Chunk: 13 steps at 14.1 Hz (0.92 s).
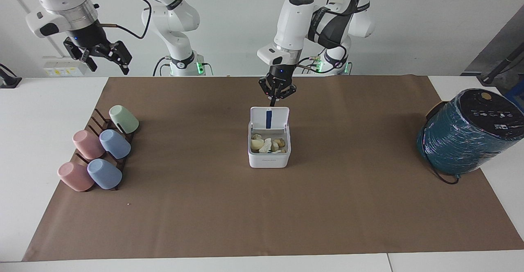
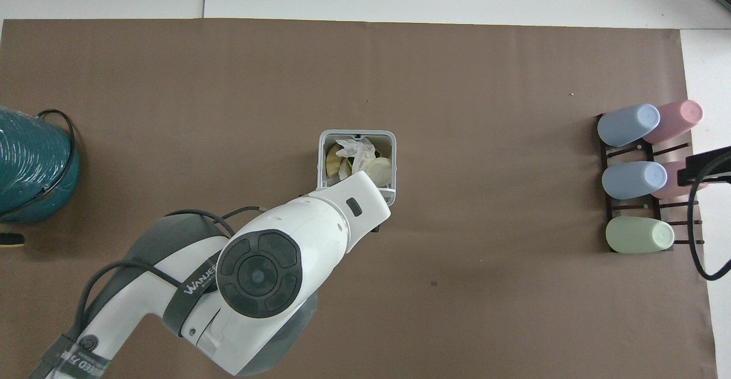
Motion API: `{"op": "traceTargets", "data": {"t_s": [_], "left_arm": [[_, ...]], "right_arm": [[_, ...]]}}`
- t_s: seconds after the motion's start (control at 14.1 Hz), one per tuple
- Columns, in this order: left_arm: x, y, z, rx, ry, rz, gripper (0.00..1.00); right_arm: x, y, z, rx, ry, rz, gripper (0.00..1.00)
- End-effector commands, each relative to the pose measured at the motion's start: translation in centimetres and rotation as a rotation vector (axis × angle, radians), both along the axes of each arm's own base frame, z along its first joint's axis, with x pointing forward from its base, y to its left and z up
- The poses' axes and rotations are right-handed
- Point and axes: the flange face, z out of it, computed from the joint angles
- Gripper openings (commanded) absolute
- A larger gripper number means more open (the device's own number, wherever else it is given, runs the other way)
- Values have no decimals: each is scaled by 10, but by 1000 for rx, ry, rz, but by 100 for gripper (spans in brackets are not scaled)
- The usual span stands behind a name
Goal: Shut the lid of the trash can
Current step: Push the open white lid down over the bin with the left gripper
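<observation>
The trash can [image 1: 269, 158] is a small white box in the middle of the brown mat, with scraps and crumpled paper inside; it also shows in the overhead view [image 2: 324, 156]. Its lid [image 1: 269, 118] stands upright and open on the side nearer to the robots, blue strip facing away from them. My left gripper [image 1: 273, 100] hangs just above the lid's top edge, fingers together and holding nothing. In the overhead view the left arm hides the gripper and most of the lid. My right gripper [image 1: 105, 59] waits, open and empty, raised over the cup rack's end of the table.
A large teal-wrapped cylinder [image 1: 466, 134] lies at the left arm's end of the mat [image 1: 262, 206]. A dark rack with several pastel cups [image 1: 98, 153] stands at the right arm's end.
</observation>
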Motion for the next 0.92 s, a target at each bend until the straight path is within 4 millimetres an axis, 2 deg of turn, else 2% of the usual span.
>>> {"op": "traceTargets", "data": {"t_s": [0.0, 0.28, 0.57, 0.71, 0.85], "left_arm": [[9, -3, -8, -19, -30, 18, 0], [29, -1, 2, -53, -69, 41, 0], [47, 5, -13, -72, -95, 65, 0], [56, 12, -12, -86, -117, 74, 0], [72, 17, -26, -91, -129, 92, 0]], "right_arm": [[-7, 1, 2, 1, -4, -11, 100], [-7, 2, 2, 1, -4, -9, 100], [-7, 2, 2, 1, -4, -9, 100], [-7, 1, 2, 0, -4, -10, 100], [-7, 2, 2, 1, -4, -9, 100]]}}
